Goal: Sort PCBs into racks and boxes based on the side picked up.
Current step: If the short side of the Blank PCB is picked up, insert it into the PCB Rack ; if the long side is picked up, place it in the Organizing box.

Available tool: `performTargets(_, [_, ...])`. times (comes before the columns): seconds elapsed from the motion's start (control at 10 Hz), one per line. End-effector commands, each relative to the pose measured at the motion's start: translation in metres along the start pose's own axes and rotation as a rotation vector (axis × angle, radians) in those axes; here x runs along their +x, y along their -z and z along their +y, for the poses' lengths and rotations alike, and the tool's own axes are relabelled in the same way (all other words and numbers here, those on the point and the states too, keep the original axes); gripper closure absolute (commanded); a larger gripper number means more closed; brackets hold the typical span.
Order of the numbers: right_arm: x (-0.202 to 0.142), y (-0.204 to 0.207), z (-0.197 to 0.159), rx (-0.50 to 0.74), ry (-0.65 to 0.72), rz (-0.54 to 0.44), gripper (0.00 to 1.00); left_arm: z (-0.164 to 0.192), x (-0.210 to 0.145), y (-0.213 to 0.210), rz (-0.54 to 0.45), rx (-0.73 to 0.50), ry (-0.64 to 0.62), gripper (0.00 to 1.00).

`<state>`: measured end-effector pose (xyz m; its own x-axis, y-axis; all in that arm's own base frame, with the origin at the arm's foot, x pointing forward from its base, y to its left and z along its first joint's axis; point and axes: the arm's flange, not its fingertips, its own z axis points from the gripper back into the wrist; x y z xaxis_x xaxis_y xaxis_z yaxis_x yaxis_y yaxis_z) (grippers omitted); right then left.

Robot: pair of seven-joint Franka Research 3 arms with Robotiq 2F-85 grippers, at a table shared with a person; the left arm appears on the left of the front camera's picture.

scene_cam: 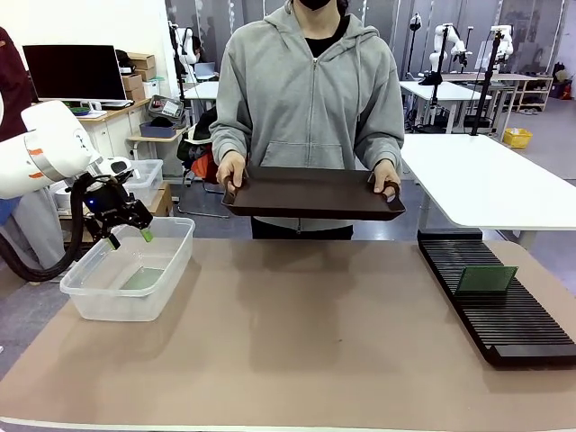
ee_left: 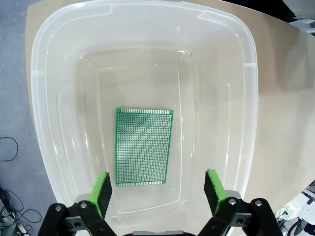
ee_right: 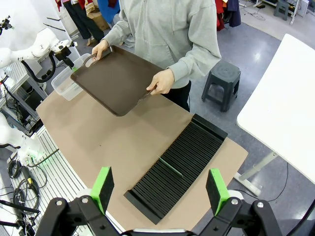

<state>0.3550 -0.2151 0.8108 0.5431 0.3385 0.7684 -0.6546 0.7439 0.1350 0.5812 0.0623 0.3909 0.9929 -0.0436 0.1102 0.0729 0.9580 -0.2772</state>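
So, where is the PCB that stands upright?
In the front view, the PCB stands in a slot of the black rack at the table's right side, about midway along the rack.

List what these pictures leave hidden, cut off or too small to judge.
- Tray, front view: its top is edge-on, so any contents are unseen.
- Board in the rack, right wrist view: too thin to tell which face.
- Board in the tub, front view: blurred by the tub wall.

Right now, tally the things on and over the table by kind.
Thin green rectangular circuit boards: 2 (one flat in the tub, one upright in the rack)
Clear plastic tub: 1
Long black slotted rack: 1
Dark brown tray in the person's hands: 1
Total: 5
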Motion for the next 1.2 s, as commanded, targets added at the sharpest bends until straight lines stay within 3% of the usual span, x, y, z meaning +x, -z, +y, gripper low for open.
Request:
performTargets(0.0, [-0.0006, -0.0001, 0.0017, 0.013, 0.002, -0.006, 0.0, 0.0008, 0.0002, -0.0007, -0.007, 0.009, 0.002, 0.0])
performTargets(1.1, [-0.0006, -0.0001, 0.0017, 0.013, 0.002, -0.006, 0.0, -0.0001, 0.0005, -0.0007, -0.001, 0.0, 0.0, 0.0])
